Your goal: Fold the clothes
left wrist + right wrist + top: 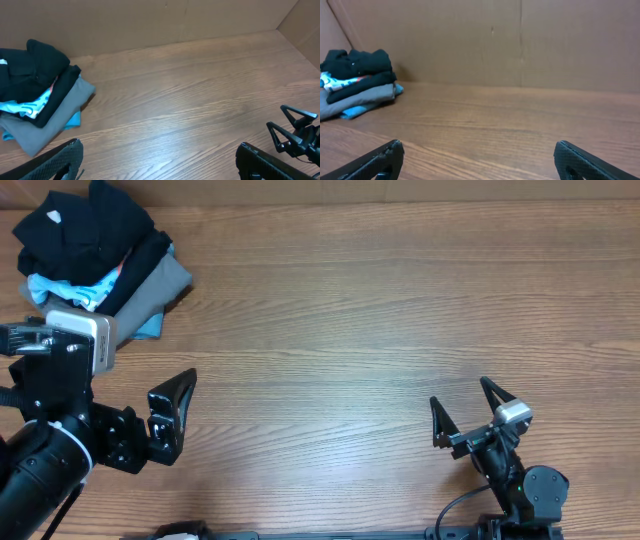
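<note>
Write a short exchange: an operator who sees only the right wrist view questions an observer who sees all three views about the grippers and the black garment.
Operator: Where is the left gripper? I cannot see it.
Observer: The left gripper hangs open and empty over the table's near left side, close to the clothes pile.
Operator: Where is my right gripper relative to the black garment?
Observer: The right gripper is open at the near right; the black garment lies bunched on top of the pile in the far left corner, diagonally across.
</note>
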